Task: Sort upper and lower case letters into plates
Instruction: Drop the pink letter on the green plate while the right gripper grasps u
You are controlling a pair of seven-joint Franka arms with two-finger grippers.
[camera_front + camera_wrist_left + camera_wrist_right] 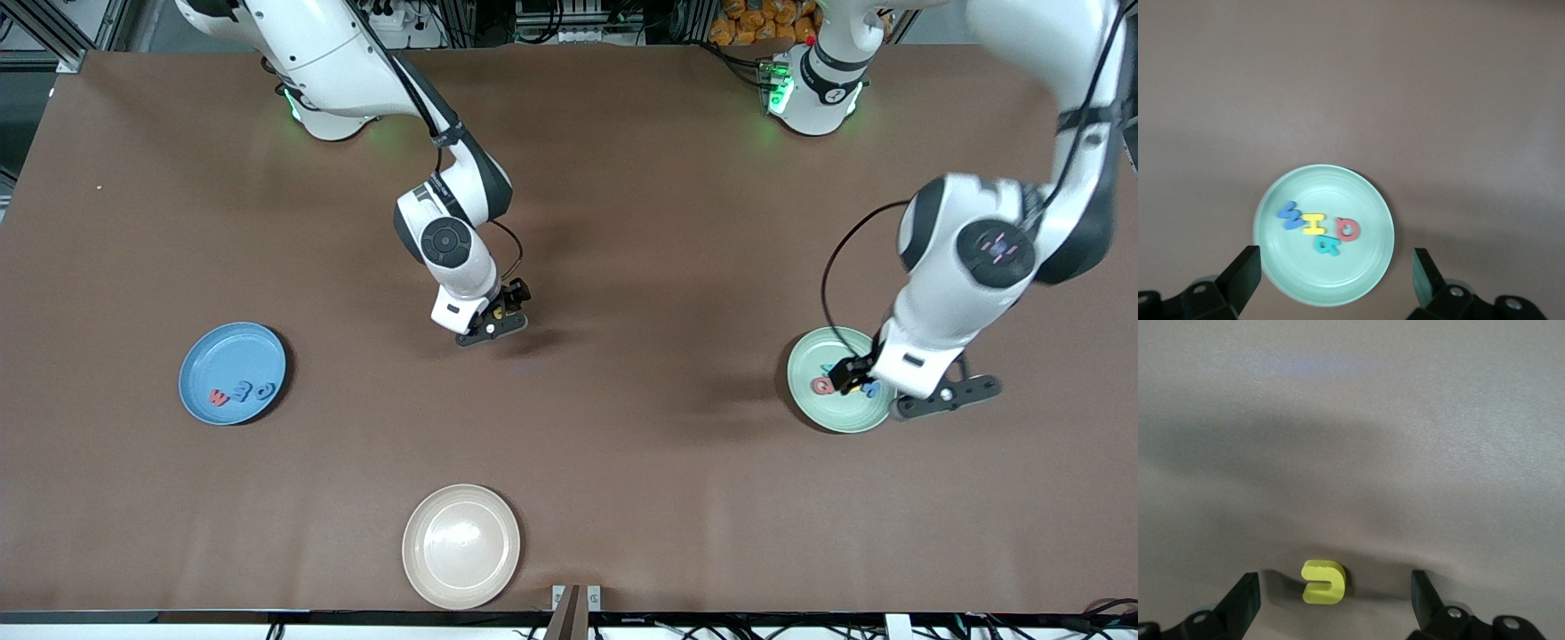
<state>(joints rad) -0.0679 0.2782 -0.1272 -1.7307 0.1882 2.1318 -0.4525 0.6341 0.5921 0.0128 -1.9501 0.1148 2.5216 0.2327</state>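
The pale mint green plate point(836, 416) lies toward the left arm's end of the table. In the left wrist view the plate point(1361, 267) holds a blue letter point(1290, 216), a yellow letter point(1314, 224), a red letter point(1347, 229) and a teal letter point(1327, 245). My left gripper point(851, 377) hangs open and empty over this plate point(1335, 277). The blue plate point(222, 351) toward the right arm's end holds three letters point(242, 392). My right gripper point(505, 307) is open, low over mid-table, its fingers on either side of a small yellow letter point(1323, 581) that lies on the table, not touching it point(1333, 600).
A beige cream plate point(460, 546) lies empty near the table's front edge, nearer the front camera than the right gripper. The brown table top point(658, 267) stretches between the plates.
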